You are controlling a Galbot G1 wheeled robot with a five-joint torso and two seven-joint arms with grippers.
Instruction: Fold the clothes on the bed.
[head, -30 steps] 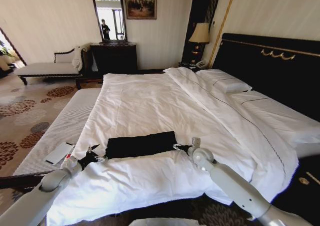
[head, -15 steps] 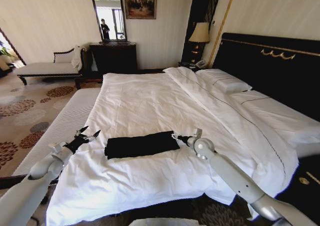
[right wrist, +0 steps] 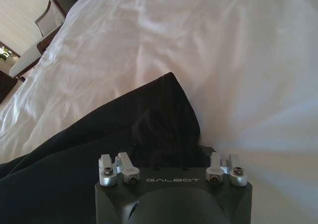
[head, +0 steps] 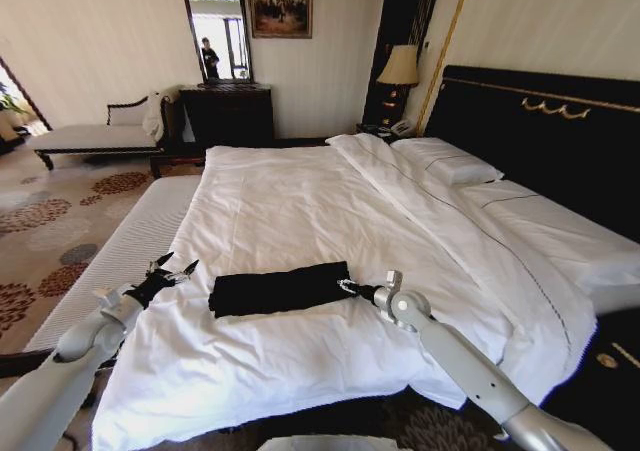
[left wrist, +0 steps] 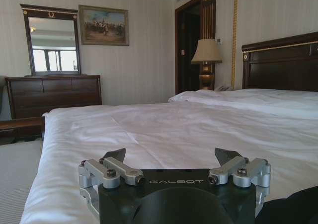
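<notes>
Black cotton, the shirt [head: 280,288] lies folded into a strip on the bed [head: 300,206] just ahead of the right claw [head: 347,287], jaws unreadable, so grip its end squarely, while the left claw [head: 172,268] waits spread apart beside it.

right gripper [head: 345,286] moved onto black t-shirt [head: 280,288] end; left gripper [head: 174,269] withdrew.

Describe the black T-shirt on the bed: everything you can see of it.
The black T-shirt is folded into a long, narrow, soft-looking band lying flat across the white duvet near the bed's foot. No lettering shows. The right gripper is at its right end, fingers hidden by the cloth in the wrist view; the left gripper hangs open, clear of its left end.
</notes>
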